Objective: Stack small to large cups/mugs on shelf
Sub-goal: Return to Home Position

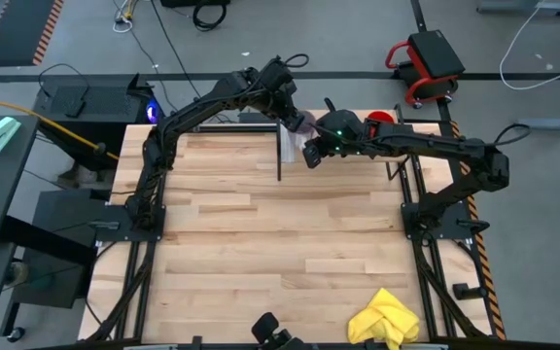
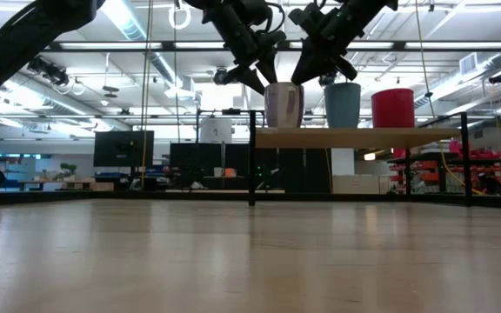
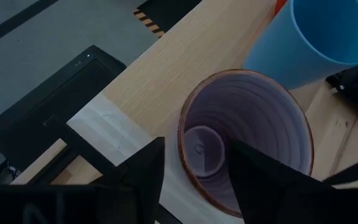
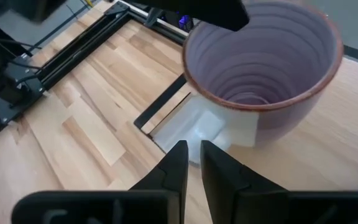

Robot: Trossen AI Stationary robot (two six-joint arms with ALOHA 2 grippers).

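Three cups stand upright in a row on the shelf [image 2: 364, 133] at the table's far edge: purple mug [image 2: 283, 104], blue cup [image 2: 342, 104], red mug [image 2: 392, 107]. My left gripper [image 3: 196, 143] is open above the purple mug [image 3: 247, 143]. One finger is over its inside and the other outside its rim. My right gripper [image 4: 193, 146] is shut. It hovers just short of the mug's pale handle [image 4: 235, 127], on the near side. In the high view the right arm hides the blue cup, and the red mug [image 1: 381, 117] shows.
The shelf stands on black posts [image 2: 252, 156] with open room under it. A white panel [image 1: 290, 146] is at its left end. A yellow cloth [image 1: 385, 319] lies at the table's near right corner. Bare wooden tabletop [image 1: 261, 224] stretches in front of the shelf.
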